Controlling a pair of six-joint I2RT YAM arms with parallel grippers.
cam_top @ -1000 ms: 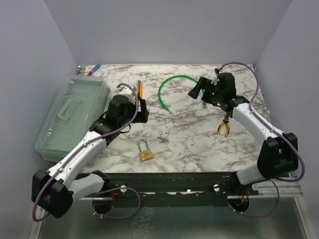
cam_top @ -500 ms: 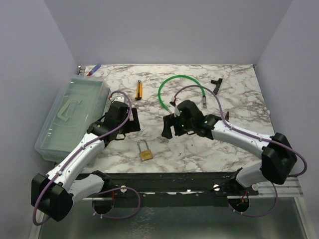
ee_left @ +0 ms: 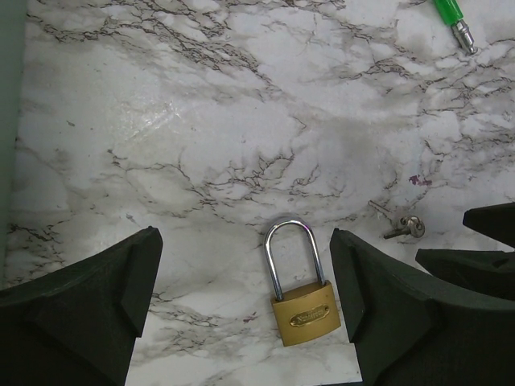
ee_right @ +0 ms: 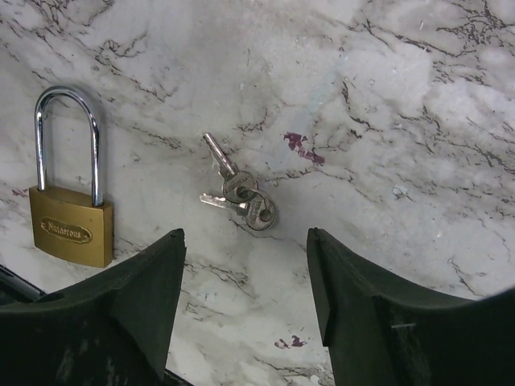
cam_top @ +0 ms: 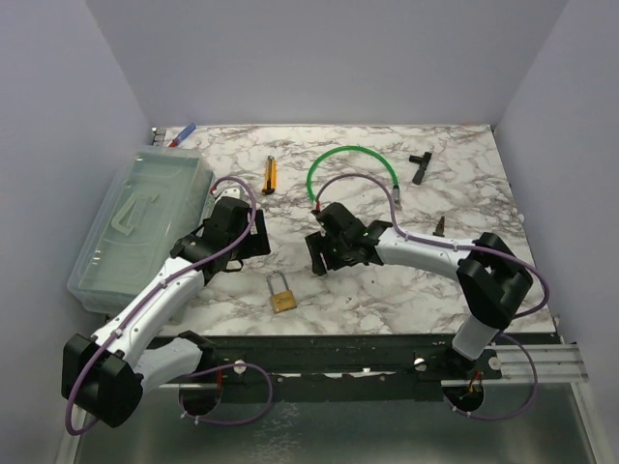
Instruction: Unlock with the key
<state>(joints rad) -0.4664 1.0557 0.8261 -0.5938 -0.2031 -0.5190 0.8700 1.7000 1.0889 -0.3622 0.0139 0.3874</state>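
The small brass padlock lies flat near the table's front, its shackle closed and pointing away; it also shows in the left wrist view and the right wrist view. Two tiny silvery keys joined by a ring lie on the marble to the padlock's right, and show in the left wrist view. My right gripper is open and empty, hovering just short of the keys, its jaws to either side; from above it covers them. My left gripper is open and empty behind the padlock.
A clear plastic box stands along the left edge. A yellow utility knife, a green cable loop and a black T-shaped tool lie at the back. A small dark object lies to the right.
My right arm has swung from the back right to the middle and come down over the keys. My left gripper has drawn back a little toward the left.
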